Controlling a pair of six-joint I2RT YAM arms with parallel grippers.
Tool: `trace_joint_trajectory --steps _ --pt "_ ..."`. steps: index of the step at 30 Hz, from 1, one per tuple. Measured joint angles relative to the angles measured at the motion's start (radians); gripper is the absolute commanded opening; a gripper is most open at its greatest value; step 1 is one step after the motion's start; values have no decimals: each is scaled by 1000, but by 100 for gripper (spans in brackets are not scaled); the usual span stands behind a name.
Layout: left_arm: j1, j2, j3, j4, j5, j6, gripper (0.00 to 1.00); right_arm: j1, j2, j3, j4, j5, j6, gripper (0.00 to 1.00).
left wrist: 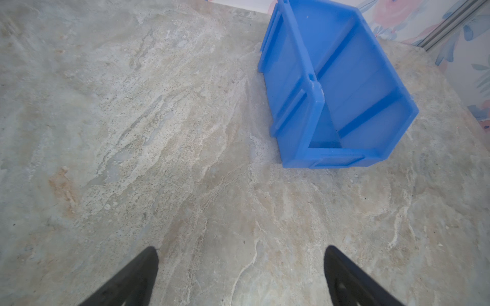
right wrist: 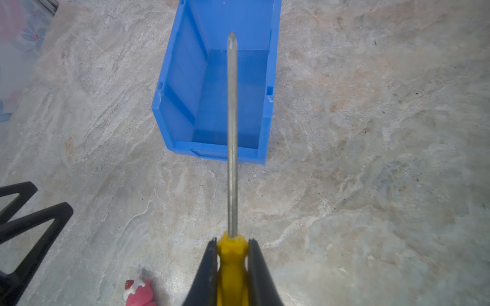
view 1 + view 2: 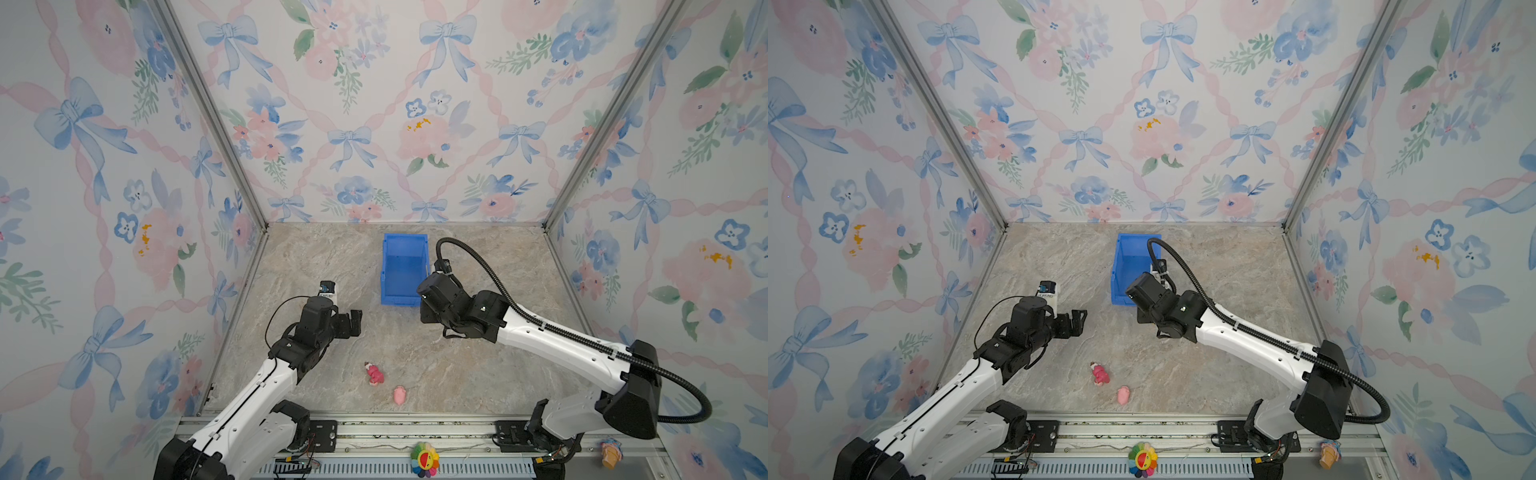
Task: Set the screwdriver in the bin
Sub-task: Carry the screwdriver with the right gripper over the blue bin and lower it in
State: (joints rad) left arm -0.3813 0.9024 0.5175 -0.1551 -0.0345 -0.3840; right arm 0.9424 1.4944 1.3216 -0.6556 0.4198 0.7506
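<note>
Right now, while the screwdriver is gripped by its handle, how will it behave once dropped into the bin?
The screwdriver looks stiff; its thin metal shaft probably won't bend. Its smooth yellow handle may roll or slide, though the tall walls of the bin should contain it.

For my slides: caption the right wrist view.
Right gripper clamps the screwdriver by its handle, shaft aimed at the bin.

Top views look down — close wrist views share the bin.
</note>
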Motion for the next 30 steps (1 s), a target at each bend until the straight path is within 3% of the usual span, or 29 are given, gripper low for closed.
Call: trace_joint_trajectory --steps 9,17,30 --pt "0 -79 -11 29 55 68 98 -108 249 140 83 -134 -11 0" --pt "2 -88 -11 35 63 82 98 -162 491 376 93 -205 -38 0" --pt "11 -121 -11 19 73 96 98 -211 707 541 113 -249 -26 0"
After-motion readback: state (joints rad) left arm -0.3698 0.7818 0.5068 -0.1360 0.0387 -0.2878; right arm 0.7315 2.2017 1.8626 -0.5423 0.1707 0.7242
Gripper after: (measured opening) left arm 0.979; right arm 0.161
